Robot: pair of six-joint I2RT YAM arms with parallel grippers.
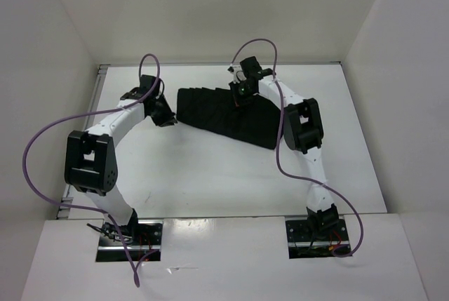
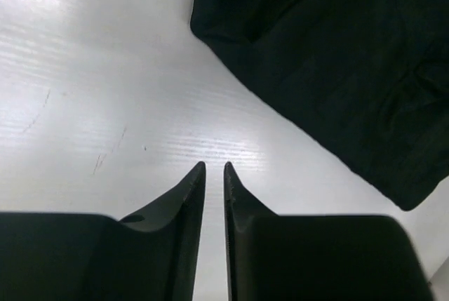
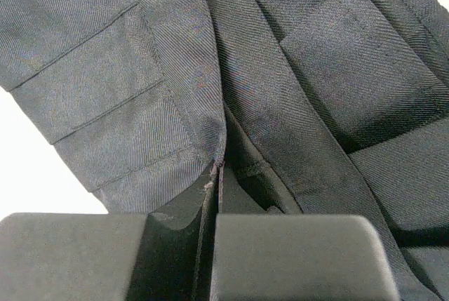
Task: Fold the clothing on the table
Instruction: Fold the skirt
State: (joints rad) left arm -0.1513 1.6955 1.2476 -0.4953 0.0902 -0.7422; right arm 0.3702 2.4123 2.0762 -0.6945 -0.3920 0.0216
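White table, black pleated clothing lying near its far edge, perhaps folded

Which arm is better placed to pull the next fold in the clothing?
Right. The right gripper is shut on a ridge of the clothing, ready to lift. The left gripper hangs slightly parted and empty over bare table beside its edge.

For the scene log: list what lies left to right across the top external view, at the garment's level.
In order: left tool → black pleated garment → right arm's black elbow housing. The right tool sits over the garment, so it is left out.
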